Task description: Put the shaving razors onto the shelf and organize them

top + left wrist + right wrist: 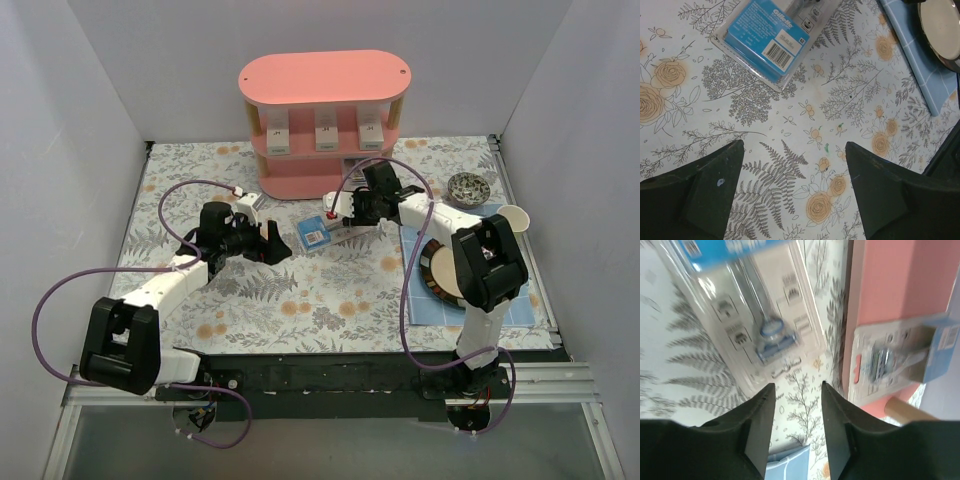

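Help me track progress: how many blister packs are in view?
2. One pack lies on the table before the shelf; the other pack rests on the shelf, in the right wrist view. Others may be hidden.

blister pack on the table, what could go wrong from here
The blister pack lies flat between the left end effector and right end effector, both open nearby; if both reach in, they may collide. Its flat clear plastic offers little to grip, so it may slip. The second pack sits near the edge of the shelf; a nudge could tip it off.
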